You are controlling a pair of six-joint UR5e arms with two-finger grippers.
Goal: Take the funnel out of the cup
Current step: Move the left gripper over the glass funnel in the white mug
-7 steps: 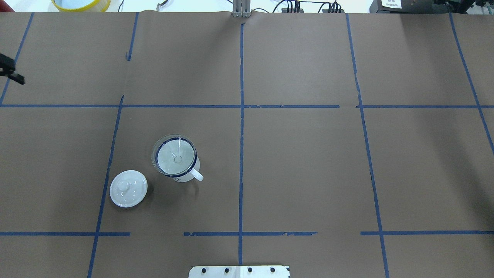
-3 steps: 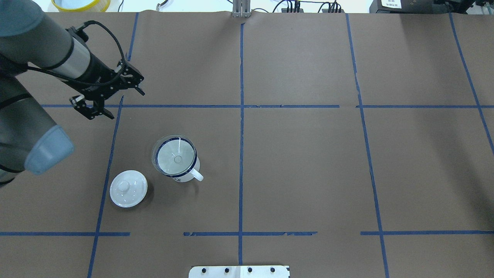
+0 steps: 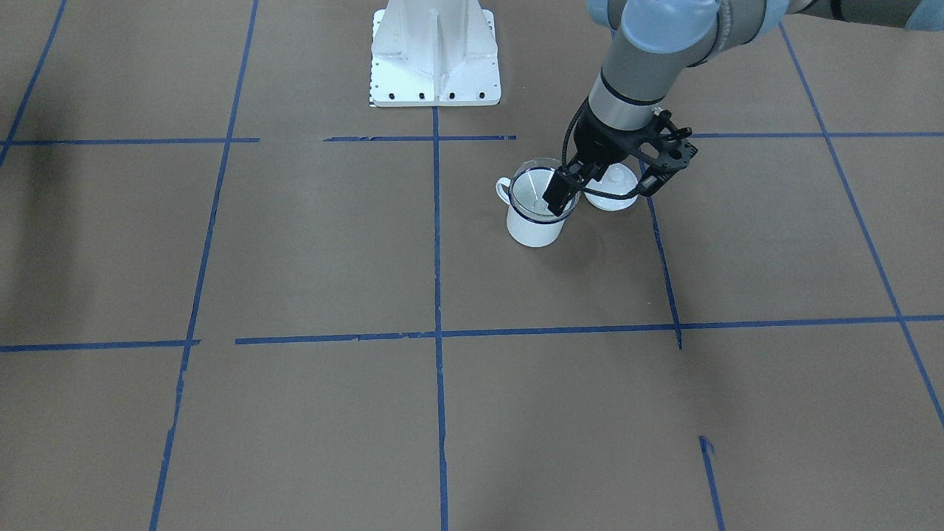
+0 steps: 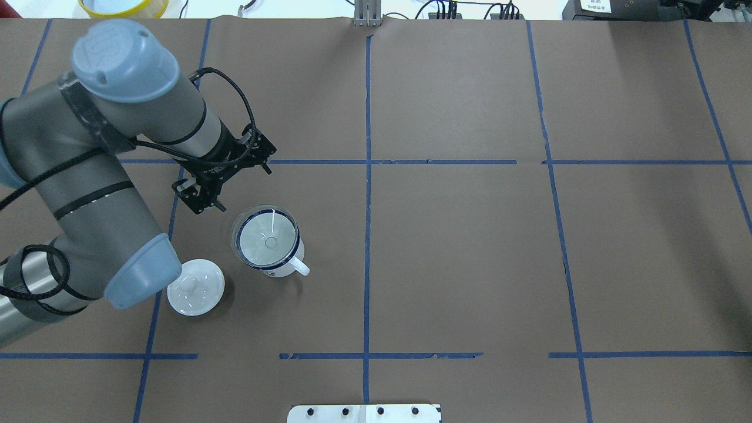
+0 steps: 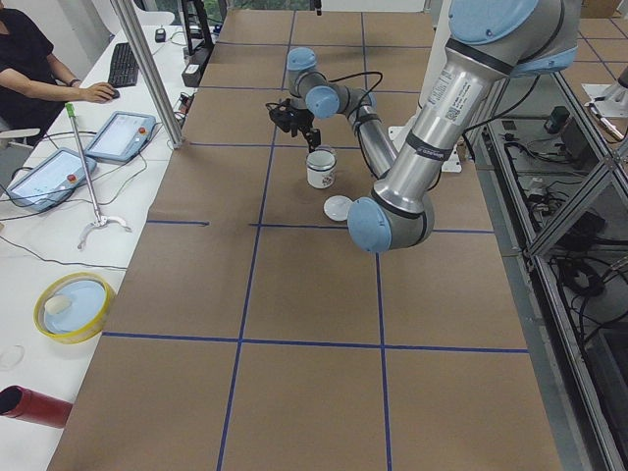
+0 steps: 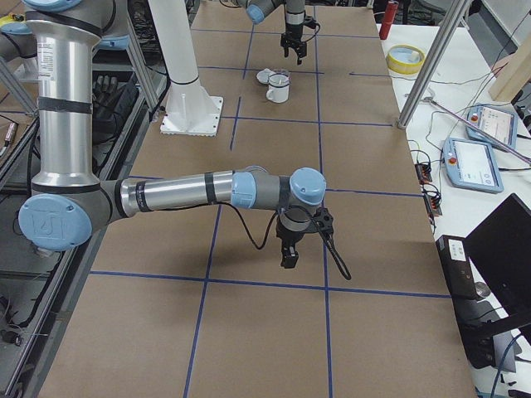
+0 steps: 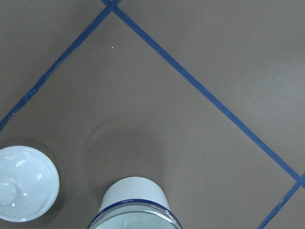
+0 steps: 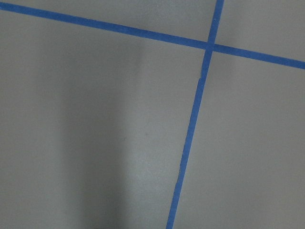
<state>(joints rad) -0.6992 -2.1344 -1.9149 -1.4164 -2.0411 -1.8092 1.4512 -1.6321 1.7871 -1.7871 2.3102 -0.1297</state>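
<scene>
I see my left gripper (image 4: 244, 189) spread wide beside the funnel (image 4: 264, 239) seated in the cup (image 4: 282, 270); right gripper (image 6: 289, 259) I can't judge.

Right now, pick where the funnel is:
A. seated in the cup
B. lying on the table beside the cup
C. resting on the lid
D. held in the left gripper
A: the funnel sits in the mouth of the cup, and the left gripper is open with nothing in it.
</scene>
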